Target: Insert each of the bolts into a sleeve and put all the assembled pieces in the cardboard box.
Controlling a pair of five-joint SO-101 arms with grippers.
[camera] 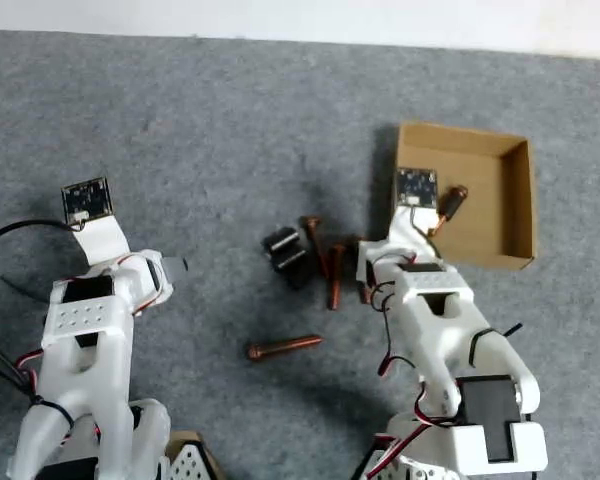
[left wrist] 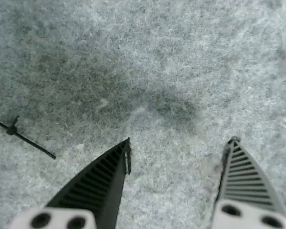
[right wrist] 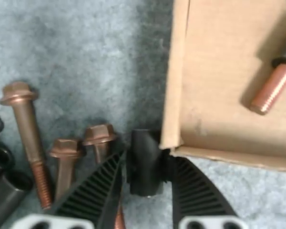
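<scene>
Right hand point(right wrist: 148, 158) gripping sleeve point(right wrist: 143, 168), end toward box point(right wrist: 175, 71)

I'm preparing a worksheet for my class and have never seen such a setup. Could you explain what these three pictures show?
Two small robot arms sit side by side at a grey table. One picture looks down from above; the other two come from a camera on each arm's wrist. Copper bolts and loose sleeves lie between the arms, beside a cardboard box containing one sleeved bolt. The left gripper is open over bare table. The right gripper holds a black sleeve by the box's corner.
</scene>
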